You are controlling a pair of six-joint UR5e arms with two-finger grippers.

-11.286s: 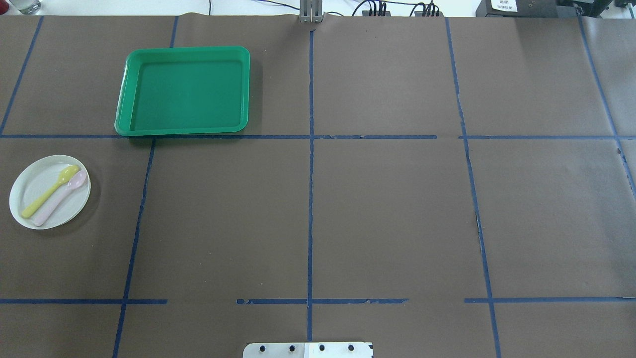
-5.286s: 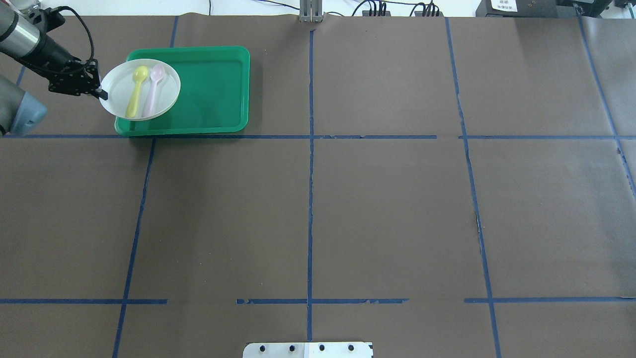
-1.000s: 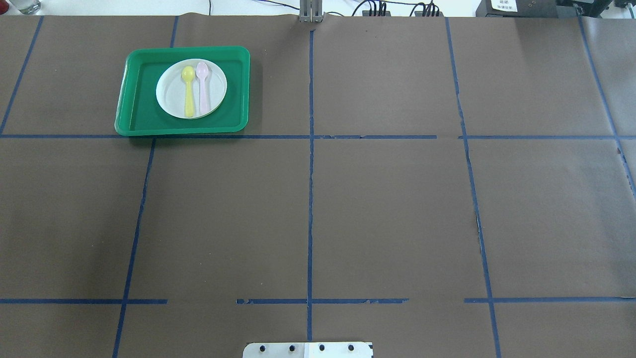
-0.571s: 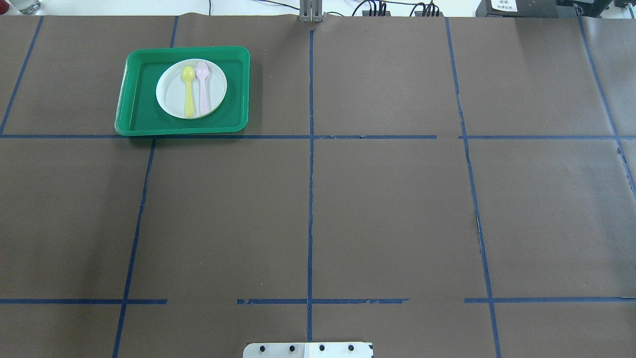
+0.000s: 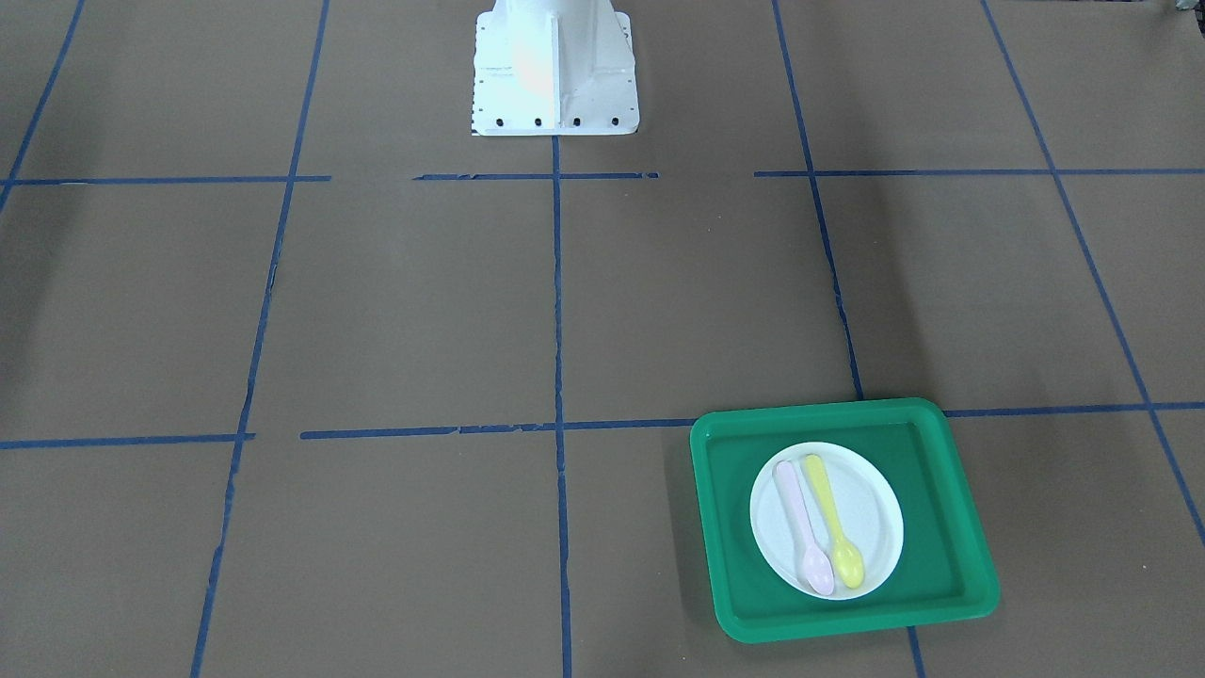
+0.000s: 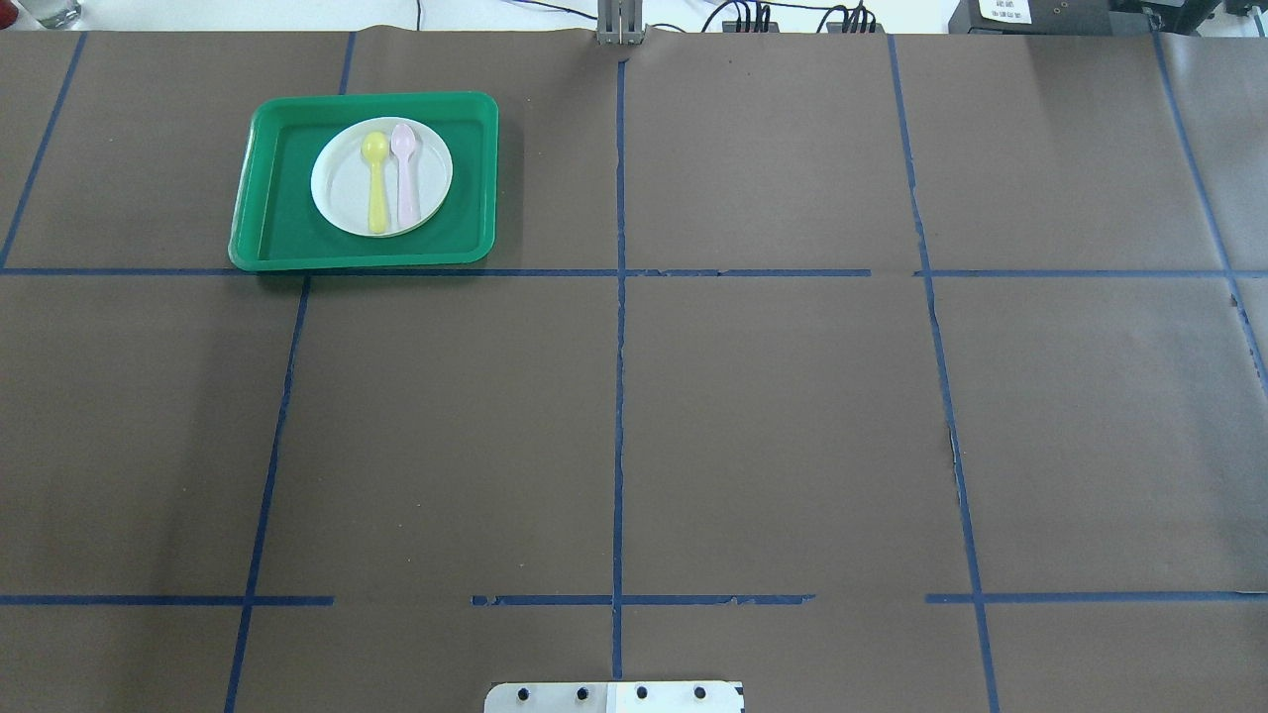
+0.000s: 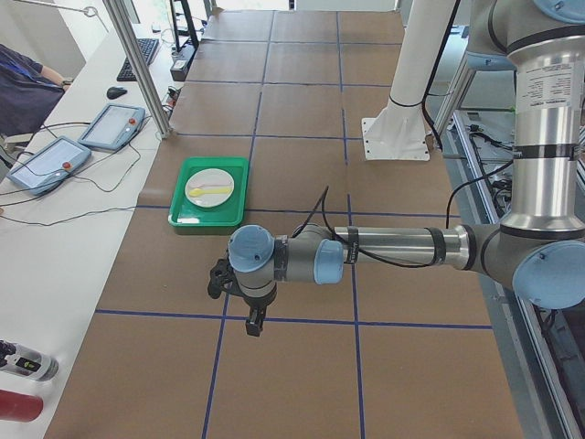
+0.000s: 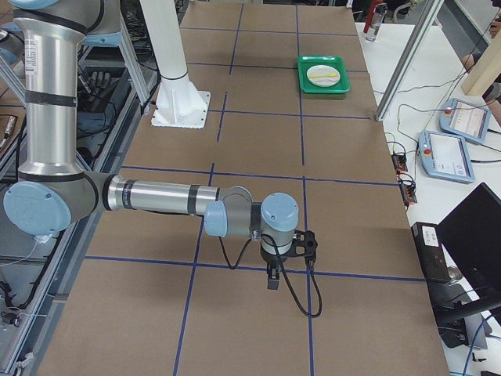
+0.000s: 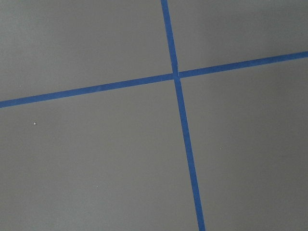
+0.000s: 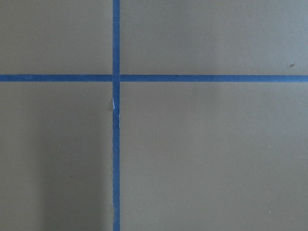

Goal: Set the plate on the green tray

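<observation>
Fingers of left gripper (image 7: 252, 324) and right gripper (image 8: 272, 280), clasp unclear, hang far from the plate (image 6: 342, 186) in the green tray (image 6: 277, 230).

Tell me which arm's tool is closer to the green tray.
Left. The left tool hangs near the green tray, at the tray's end of the table. The right tool hangs at the opposite end, far from it.

A small round white plate (image 6: 342, 186) lies flat in the middle of a bright green tray (image 6: 277, 213) with rounded corners, close to the desk's far edge, toward its left corner.
</observation>
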